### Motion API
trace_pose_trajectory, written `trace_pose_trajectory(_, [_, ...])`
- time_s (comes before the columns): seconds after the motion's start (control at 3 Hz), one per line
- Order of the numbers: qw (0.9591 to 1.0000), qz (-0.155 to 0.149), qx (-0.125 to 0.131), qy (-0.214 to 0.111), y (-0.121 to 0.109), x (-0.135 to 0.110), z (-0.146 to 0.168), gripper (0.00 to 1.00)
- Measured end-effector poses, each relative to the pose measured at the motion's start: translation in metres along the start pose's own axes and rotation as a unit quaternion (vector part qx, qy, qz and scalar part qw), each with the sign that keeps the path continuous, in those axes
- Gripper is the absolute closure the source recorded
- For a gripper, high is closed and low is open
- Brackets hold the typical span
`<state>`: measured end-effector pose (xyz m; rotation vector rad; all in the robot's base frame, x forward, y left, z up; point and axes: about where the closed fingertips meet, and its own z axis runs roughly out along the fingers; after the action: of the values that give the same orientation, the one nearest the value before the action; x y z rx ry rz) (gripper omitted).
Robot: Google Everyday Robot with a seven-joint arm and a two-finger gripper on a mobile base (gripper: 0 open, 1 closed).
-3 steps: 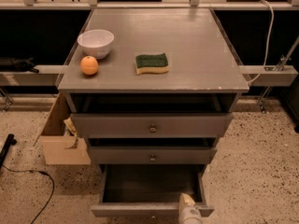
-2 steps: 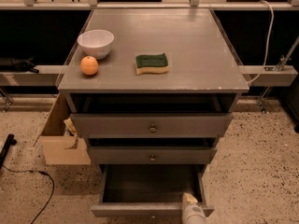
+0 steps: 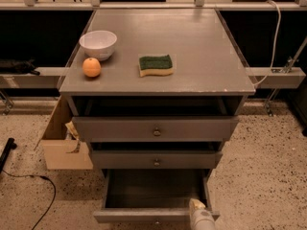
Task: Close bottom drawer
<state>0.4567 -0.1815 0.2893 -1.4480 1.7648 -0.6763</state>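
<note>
Claw (image 3: pixel 198 213) is at the bottom edge of the view, a white rounded tip poking up from below. Open or closed: cannot tell from this angle.

Bottom drawer (image 3: pixel 139 216) is pulled well out. Its slim grey front panel runs left from the claw, and the dark grey box interior is just behind and up-left of it. The claw sits at the right end of that panel and overlaps its top edge. Contact can't be confirmed.

Straight above the claw is the middle drawer (image 3: pixel 192 160), with its small brass knob (image 3: pixel 156 162) up-left. Above that is the top drawer (image 3: pixel 201 128), with its front proud of the cabinet and a dark gap under the worktop (image 3: pixel 206 56).

On the worktop, all far up-left of the claw:
- green/yellow sponge (image 3: pixel 155 64), near the centre
- orange (image 3: pixel 91 67), at the left front edge
- white bowl (image 3: pixel 98 44), just behind the orange, close but apart

Left of the claw, beside the cabinet, is an open cardboard box (image 3: pixel 64 155) on the speckled floor (image 3: pixel 264 176). A black cable (image 3: pixel 33 178) loops further left. Far up-right, a white cable (image 3: pixel 277 30) hangs down to a grey rail (image 3: pixel 278 75).
</note>
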Motion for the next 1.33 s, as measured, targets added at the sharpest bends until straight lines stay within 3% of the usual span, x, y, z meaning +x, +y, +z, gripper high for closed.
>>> trace_pose_trajectory(1.0, [0.9956, -0.037, -0.068, 0.052, 0.008, 0.029, 0.004, 1.00])
trace_pose_trajectory(1.33, [0.9956, -0.038, -0.068, 0.052, 0.008, 0.029, 0.004, 1.00])
